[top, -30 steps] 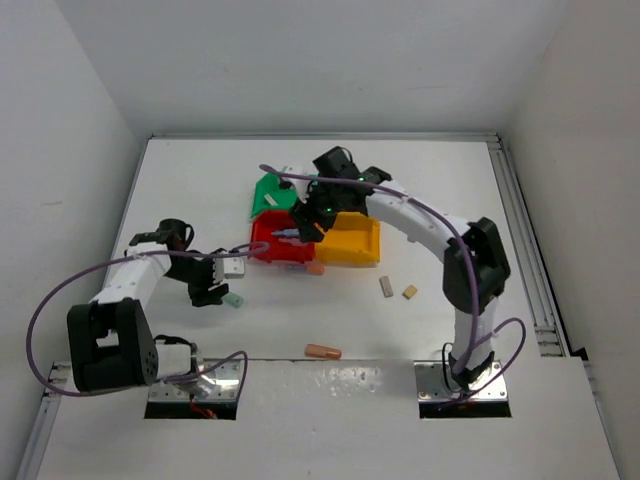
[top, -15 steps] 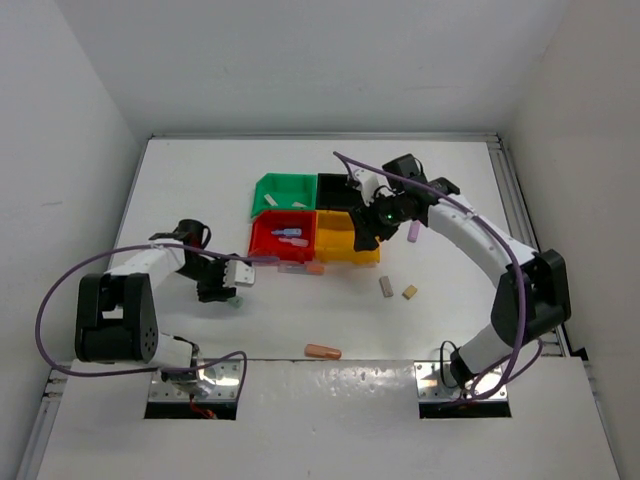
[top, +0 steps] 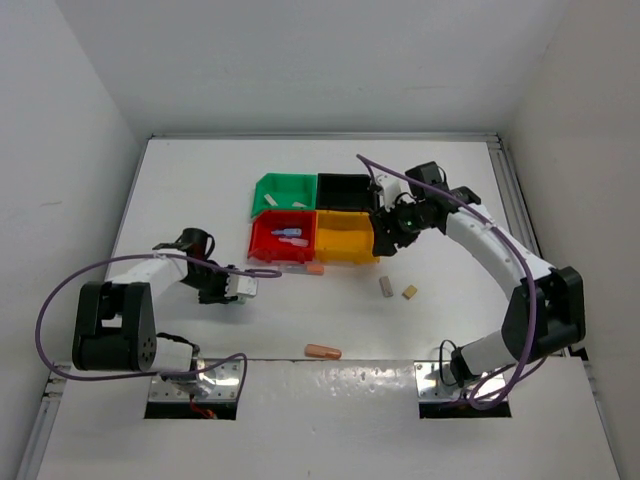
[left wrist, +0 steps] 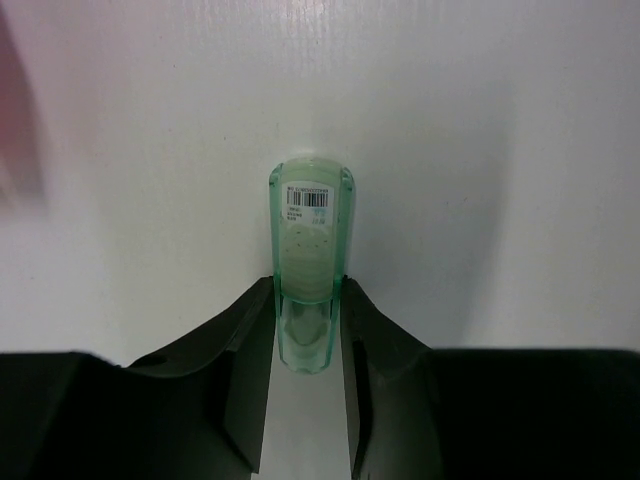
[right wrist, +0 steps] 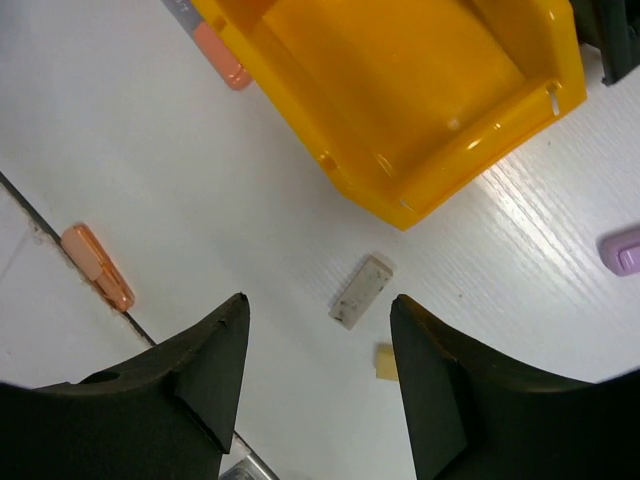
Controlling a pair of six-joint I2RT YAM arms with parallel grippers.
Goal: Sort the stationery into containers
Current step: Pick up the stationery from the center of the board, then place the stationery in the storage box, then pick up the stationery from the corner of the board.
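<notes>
The containers are four joined bins: green [top: 283, 190], black [top: 343, 188], red [top: 283, 240] and yellow [top: 347, 238]. In the left wrist view my left gripper [left wrist: 308, 287] is shut on a mint-green stick [left wrist: 310, 225] lying on the table. From above, the left gripper [top: 240, 287] covers that stick, left of the red bin. My right gripper [top: 386, 236] hangs open beside the yellow bin [right wrist: 400, 90], above a grey block [right wrist: 360, 291] and a tan block [right wrist: 385, 362]. Its fingers hold nothing.
An orange piece [top: 322, 351] lies near the table's front edge, and another [top: 315, 268] sits against the red bin's front. A blue piece lies in the red bin. A pink piece [right wrist: 625, 248] is at the right of the right wrist view.
My left gripper has closed on the mint-green stick. The right arm has swung from over the bins to the right side of the yellow bin.
</notes>
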